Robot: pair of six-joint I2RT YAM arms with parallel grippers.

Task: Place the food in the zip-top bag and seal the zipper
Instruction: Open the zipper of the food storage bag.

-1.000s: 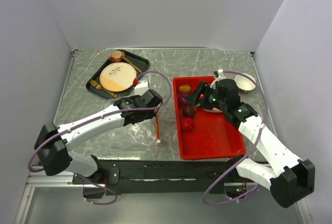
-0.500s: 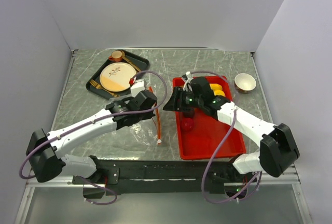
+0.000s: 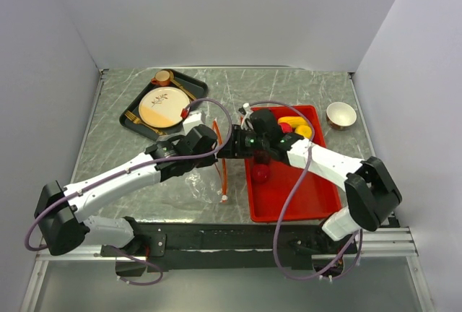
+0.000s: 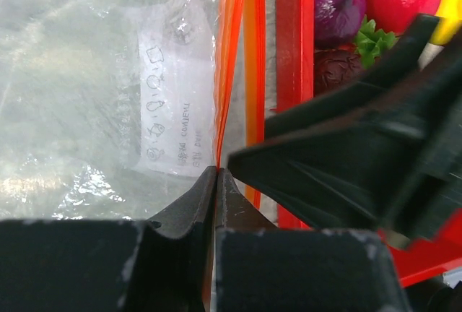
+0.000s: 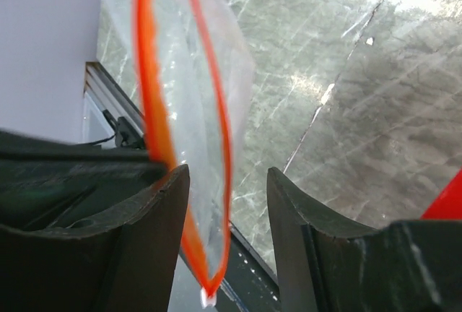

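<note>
The zip-top bag (image 3: 204,183) lies clear and floppy on the table left of the red tray (image 3: 317,191). My left gripper (image 4: 216,171) is shut on one lip of its orange zipper (image 4: 232,45), holding the mouth up. My right gripper (image 5: 227,189) is open at the mouth. The other orange lip (image 5: 224,120) runs between its fingers, and the white tab (image 5: 208,298) hangs below. In the top view the two grippers meet at the zipper (image 3: 219,154). The food stays in the tray: a red piece (image 3: 260,173), a maroon one (image 3: 264,157), yellow ones (image 3: 294,121), a purple one (image 4: 338,9).
A dark tray (image 3: 199,87) at the back left holds a white-and-orange plate (image 3: 164,106) and a small cup (image 3: 162,78). A small bowl (image 3: 341,115) stands right of the red tray. White walls close in the table on three sides.
My right arm has swung left from over the food in the tray to the bag's mouth, its jaws narrowing. My left gripper has stayed shut on the zipper and shifted slightly left.
</note>
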